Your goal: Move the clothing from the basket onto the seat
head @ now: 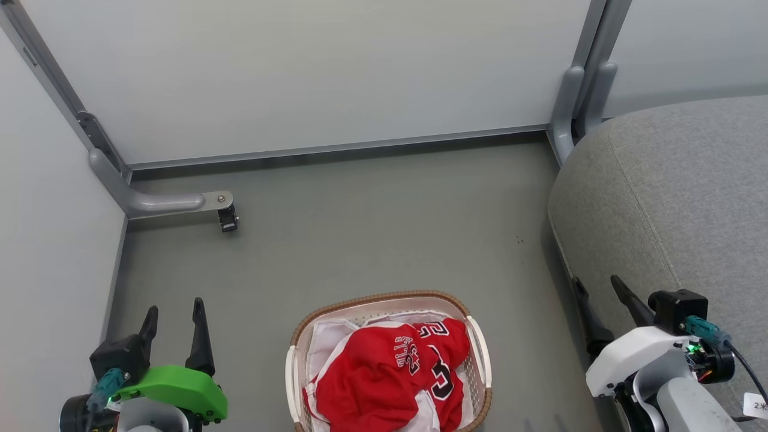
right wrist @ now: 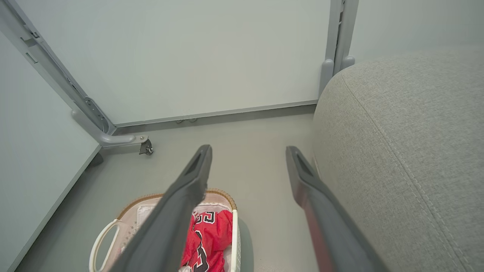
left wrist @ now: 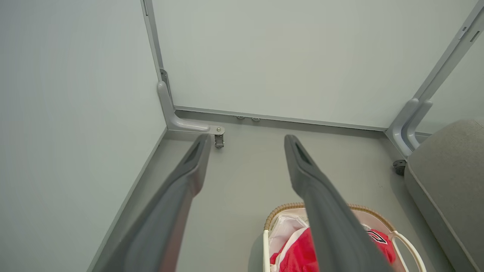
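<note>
Left gripper (head: 175, 306) and right gripper (head: 595, 281): jaws apart, empty. Clothing (head: 384, 372) lay in basket (head: 384, 295) between them, roughly equidistant. Seat (head: 678, 198) was just beside the right jaws, which probably favoured that arm.

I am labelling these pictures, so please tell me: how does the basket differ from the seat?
The basket is small, white plastic with a brown rim; the seat is large, grey fabric. The basket holds the red clothing; the seat's visible part carries none. Both are rounded.
</note>
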{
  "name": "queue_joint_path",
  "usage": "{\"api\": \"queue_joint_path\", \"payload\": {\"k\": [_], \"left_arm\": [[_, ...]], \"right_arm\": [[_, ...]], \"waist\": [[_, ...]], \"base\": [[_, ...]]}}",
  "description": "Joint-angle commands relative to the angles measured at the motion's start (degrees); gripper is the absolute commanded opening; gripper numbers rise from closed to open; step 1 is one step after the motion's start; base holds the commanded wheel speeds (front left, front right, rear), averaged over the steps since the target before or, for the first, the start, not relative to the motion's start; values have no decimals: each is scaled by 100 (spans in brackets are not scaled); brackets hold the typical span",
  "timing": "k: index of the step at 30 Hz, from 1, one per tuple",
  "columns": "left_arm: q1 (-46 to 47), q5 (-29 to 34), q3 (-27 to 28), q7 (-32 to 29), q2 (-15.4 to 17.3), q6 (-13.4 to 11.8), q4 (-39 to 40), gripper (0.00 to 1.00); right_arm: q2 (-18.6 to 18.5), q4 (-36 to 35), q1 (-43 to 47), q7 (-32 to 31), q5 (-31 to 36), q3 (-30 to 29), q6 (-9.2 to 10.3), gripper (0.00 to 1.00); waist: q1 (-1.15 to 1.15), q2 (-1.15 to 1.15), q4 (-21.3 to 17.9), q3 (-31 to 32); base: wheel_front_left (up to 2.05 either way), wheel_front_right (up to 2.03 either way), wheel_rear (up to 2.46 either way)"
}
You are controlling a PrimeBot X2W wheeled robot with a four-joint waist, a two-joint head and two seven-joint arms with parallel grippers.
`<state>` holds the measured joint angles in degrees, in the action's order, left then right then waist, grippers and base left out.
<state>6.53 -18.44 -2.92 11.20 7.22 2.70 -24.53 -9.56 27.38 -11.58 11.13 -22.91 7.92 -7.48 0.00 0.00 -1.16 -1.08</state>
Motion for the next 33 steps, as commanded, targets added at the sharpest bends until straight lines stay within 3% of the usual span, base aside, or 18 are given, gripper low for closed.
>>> {"api": "queue_joint_path", "payload": {"k": [1, 12, 21, 33], "left_arm": [[-9, 132, 27, 54, -10, 17, 33, 100], [-126, 705, 131, 181, -105, 42, 95, 100], [-222, 865, 392, 278, -243, 277, 150, 100], [-292, 1467, 522, 403, -322, 390, -1, 100]], "right_arm": [[-51, 15, -92, 62, 133, 11, -2, 100], [-86, 231, -124, 186, 513, 49, -1, 100], [-10, 278, -117, 291, 713, 29, -1, 100], [-73, 329, -188, 410, 1122, 106, -1, 100]], "waist": [[0, 0, 1, -1], [0, 0, -24, -1], [0, 0, -48, -6], [0, 0, -125, -35]], "base": [[0, 0, 0], [0, 0, 0], [0, 0, 0], [0, 0, 0]]}}
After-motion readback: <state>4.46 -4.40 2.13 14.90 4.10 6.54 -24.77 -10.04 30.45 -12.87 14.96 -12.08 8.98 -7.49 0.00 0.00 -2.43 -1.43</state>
